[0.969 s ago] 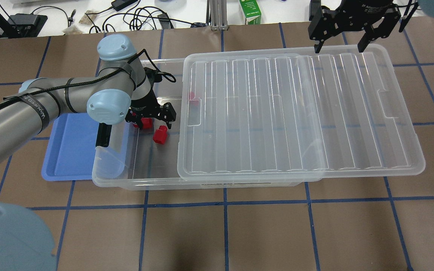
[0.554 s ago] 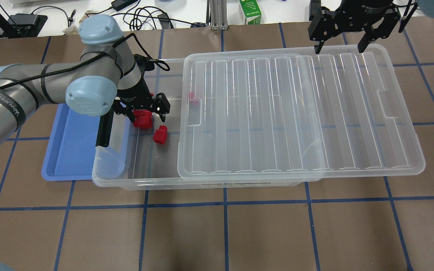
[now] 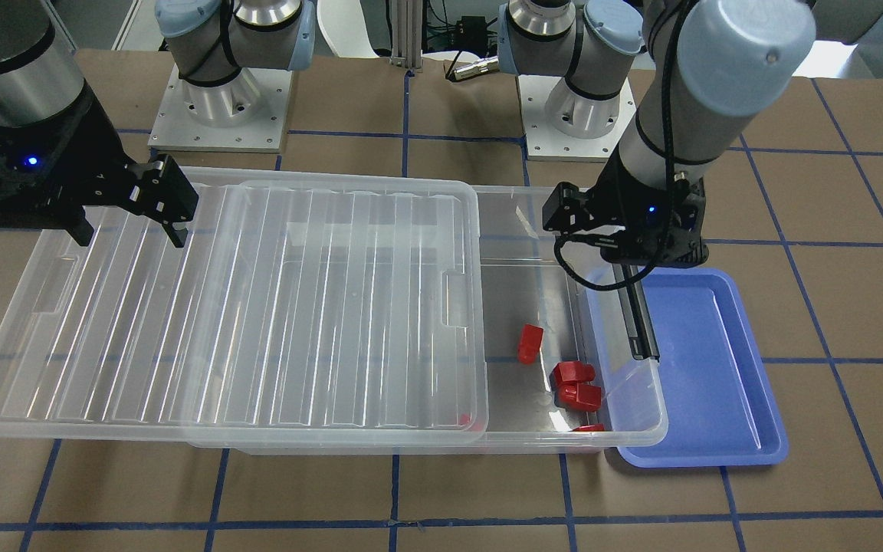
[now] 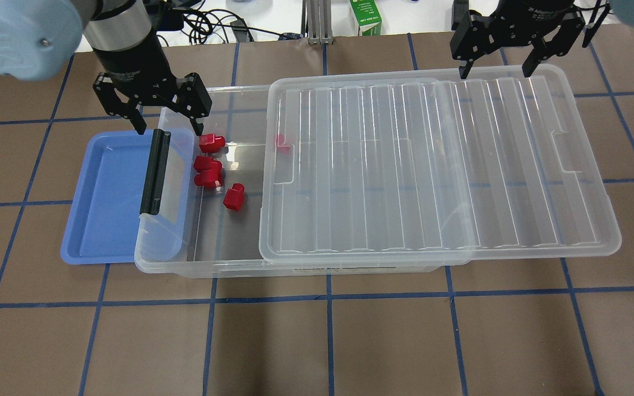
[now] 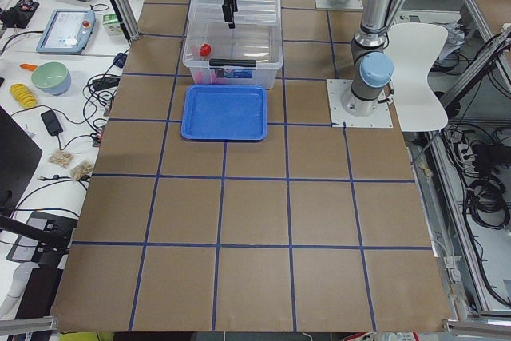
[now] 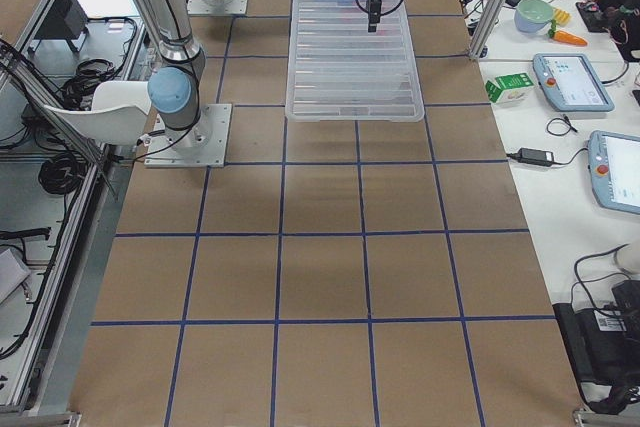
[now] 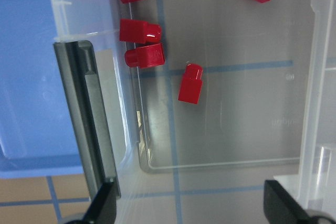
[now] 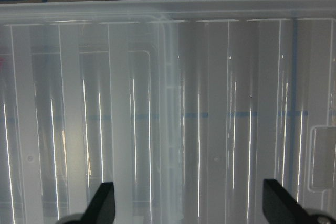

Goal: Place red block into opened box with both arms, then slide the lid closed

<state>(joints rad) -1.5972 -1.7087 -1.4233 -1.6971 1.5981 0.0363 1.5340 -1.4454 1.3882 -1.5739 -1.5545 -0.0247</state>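
Note:
Several red blocks lie on the floor of the clear box near its black handle; one more shows under the lid's edge. The ribbed clear lid rests on the box, shifted right, leaving the handle end uncovered. My left gripper hovers open and empty above the box's far handle-end corner. At the lid's far right edge, my right gripper hangs open, its fingers well above the lid.
A blue tray sits against the box's handle end, partly under it. Beyond the table's far edge are cables and a green carton. Brown table with blue grid lines spreads in front of the box.
My left gripper has risen out of the box and drawn back toward the far-left corner, leaving the red block it was at on the box floor. The right gripper has not moved.

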